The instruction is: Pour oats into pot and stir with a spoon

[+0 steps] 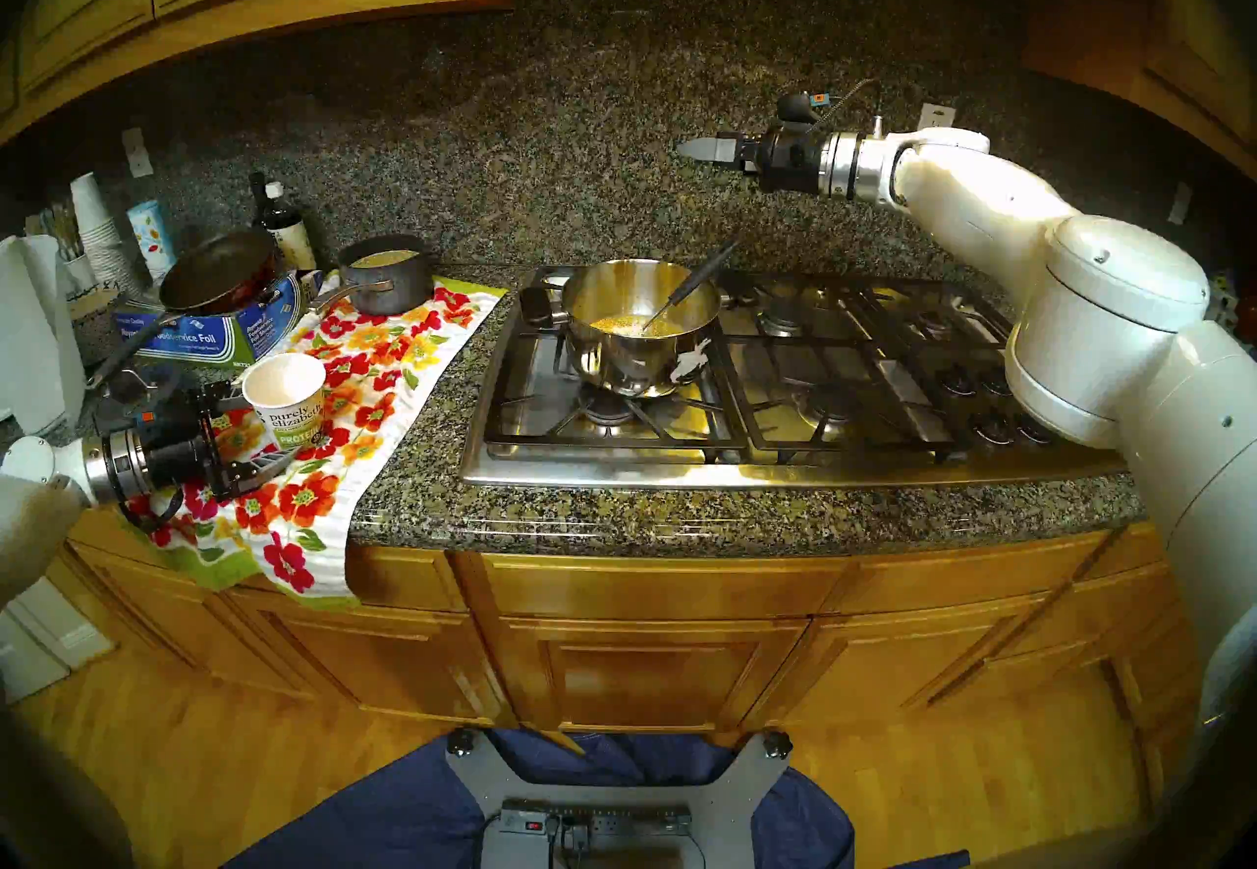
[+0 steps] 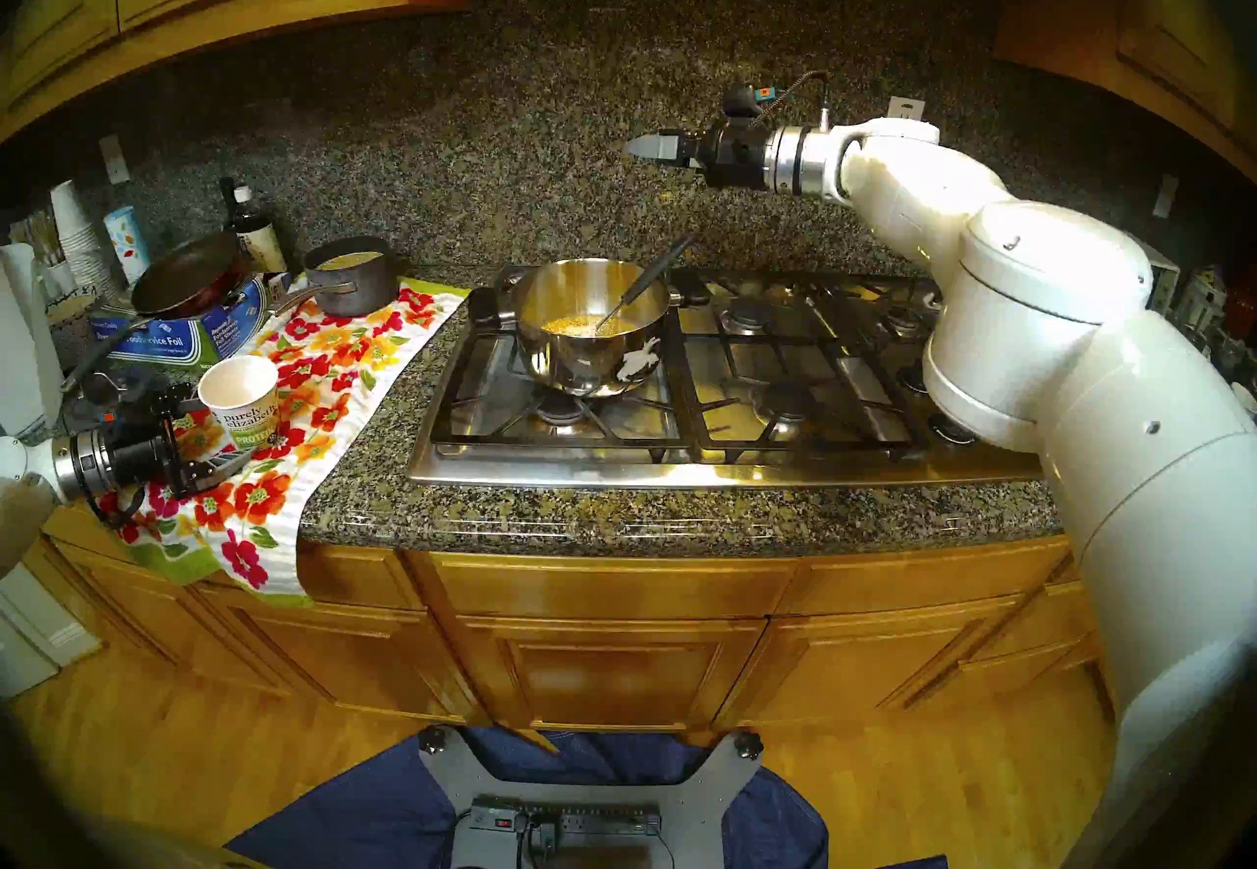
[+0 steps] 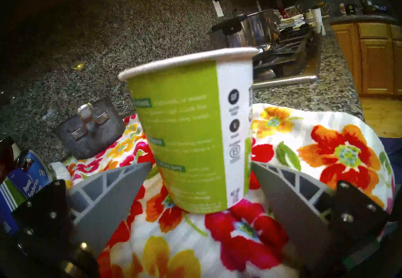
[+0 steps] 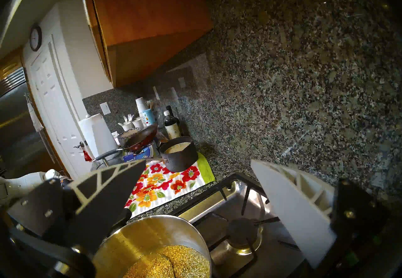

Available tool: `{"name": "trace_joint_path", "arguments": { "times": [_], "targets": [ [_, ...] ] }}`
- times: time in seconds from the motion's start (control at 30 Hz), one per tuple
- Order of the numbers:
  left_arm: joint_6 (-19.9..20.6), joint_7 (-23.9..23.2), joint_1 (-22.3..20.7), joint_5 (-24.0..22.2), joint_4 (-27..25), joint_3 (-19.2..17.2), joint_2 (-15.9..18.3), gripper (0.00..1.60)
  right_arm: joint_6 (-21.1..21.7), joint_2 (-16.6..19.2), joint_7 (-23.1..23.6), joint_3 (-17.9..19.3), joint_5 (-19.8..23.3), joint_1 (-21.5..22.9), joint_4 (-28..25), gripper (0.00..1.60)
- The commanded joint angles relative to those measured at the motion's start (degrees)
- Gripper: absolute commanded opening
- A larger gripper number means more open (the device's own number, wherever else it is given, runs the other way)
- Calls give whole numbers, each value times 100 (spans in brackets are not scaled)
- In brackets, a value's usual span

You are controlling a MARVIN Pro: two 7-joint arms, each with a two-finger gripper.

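With the flowered towel as the mark, one roll of paper towels stands far to its left at the worktop's edge. One black frying pan sits on one blue foil box at the towel's back left corner, with two dark bottles behind them. The left hand hovers over the towel's near left part, spread wide and holding nothing; its two fingers flank the one paper cup without touching it. The cup stands upright on the towel, its inside looking bare. One small dark grey pot rests on the towel's far edge.

Right of the towel lies the gas cooktop. On its front left burner stands the one steel pot, black handle toward the towel. The oats lie in a loose yellow layer on the pot's bottom. The one spoon leans inside, bowl down in the oats, dark handle over the far right rim. Higher, right of the pot, the right hand hangs in the air, fully spread and empty.
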Motion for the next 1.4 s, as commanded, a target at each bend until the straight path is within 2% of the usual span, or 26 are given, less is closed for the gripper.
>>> {"name": "trace_joint_path", "arguments": {
  "times": [0.0, 0.3, 0.53, 0.77, 0.8, 1.1, 1.13, 1.17, 1.37],
  "targets": [
    [-4, -526, -13, -142, -61, -28, 242, 160, 14, 10, -2, 57, 45, 257, -14, 160],
    [9, -581, 396, -534, -405, 27, 582, 160, 11, 10, -1, 58, 44, 256, -14, 160],
    [-116, -617, 751, -740, -585, -124, 778, 160, 8, 10, -1, 57, 43, 254, -14, 160],
    [-293, -529, 1042, -775, -543, -254, 879, 160, 10, 10, -1, 58, 43, 255, -14, 160],
    [-309, -361, 1084, -726, -561, -269, 888, 160, 10, 10, -1, 58, 43, 255, -14, 160],
    [-506, -243, 1241, -592, -496, -461, 947, 160, 10, 10, -1, 58, 43, 255, -14, 160],
    [-513, -343, 1253, -625, -474, -494, 953, 160, 9, 10, -1, 58, 43, 255, -14, 160],
    [-546, -213, 1291, -565, -487, -519, 958, 160, 9, 10, -1, 58, 43, 255, -14, 160],
    [-644, -96, 1446, -533, -433, -709, 981, 160, 7, 10, 0, 58, 43, 253, -14, 160]
  ]
}}
